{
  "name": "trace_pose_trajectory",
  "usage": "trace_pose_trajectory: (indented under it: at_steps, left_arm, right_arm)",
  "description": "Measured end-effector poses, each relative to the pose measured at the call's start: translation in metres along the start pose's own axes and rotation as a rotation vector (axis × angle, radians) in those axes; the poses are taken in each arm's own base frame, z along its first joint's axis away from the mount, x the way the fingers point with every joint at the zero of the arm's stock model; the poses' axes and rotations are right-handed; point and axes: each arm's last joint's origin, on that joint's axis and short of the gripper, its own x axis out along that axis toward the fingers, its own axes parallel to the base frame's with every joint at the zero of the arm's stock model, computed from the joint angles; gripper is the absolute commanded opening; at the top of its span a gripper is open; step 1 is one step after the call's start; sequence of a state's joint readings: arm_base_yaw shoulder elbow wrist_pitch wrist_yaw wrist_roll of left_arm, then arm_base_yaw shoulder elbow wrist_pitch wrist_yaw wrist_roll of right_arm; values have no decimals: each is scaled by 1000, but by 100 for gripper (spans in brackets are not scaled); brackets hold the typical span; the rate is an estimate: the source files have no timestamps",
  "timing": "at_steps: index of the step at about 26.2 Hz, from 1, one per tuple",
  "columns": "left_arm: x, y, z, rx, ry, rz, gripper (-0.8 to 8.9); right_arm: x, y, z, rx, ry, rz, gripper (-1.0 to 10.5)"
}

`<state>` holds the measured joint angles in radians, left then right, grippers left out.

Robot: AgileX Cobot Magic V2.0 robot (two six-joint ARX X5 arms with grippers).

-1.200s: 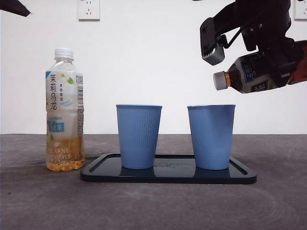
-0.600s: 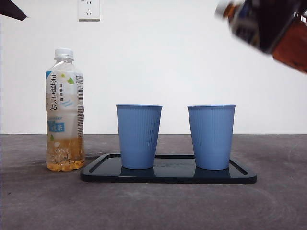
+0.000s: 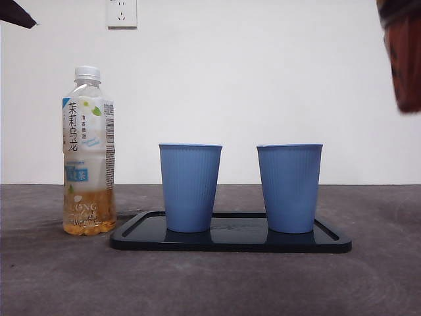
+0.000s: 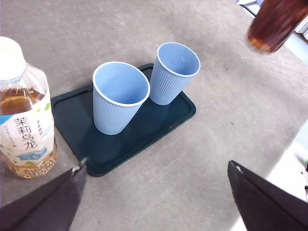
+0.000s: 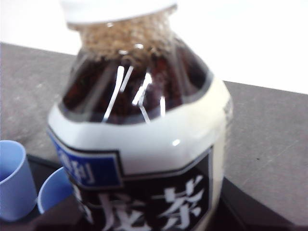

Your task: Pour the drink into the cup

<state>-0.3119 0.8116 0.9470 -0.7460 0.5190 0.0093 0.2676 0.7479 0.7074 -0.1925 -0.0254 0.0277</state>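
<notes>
Right pincer clamped on the dark tea bottle, with its white cap away from the pincer and brown froth just under the cap. Fills almost the whole right wrist view, blurred. Carried high off the worktop; seen in the front view only as a reddish-brown blur at the upper right corner, and in the left wrist view as a dark brown base hanging above the worktop beyond the far cup.

Beneath and to one side of the right pincer: two blue ribbed cups, upright and side by side on a dark tray, close together yet apart in the front view. Left cup and right cup both open-topped; no liquid visible inside from the left wrist view. Right cup the nearer one to the held bottle.

Left pincer spread wide, gripping nothing, hovering above the worktop with the tray and cups ahead of it. Just beside its one jaw, off the tray's end: a jasmine oolong bottle, upright, white-capped, pale amber liquid low inside.

On the white wall behind, a wall socket.
</notes>
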Motion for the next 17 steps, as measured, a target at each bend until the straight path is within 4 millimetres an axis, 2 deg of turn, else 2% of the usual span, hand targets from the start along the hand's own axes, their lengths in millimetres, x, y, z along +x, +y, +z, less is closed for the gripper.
trace_pose_trajectory:
  at_steps: [10,14,17]
  left_arm:
    - [0,0,-1,-3,6,0,463]
    - [0,0,-1,-3,5,0,463]
    - [0,0,-1,-3,5,0,463]
  right_arm:
    - [29,-3,-77,100,-103,-4,126]
    - [37,-8,-97,112,-96,-39,126]
    - [45,-12,-102,118,-79,-58,126]
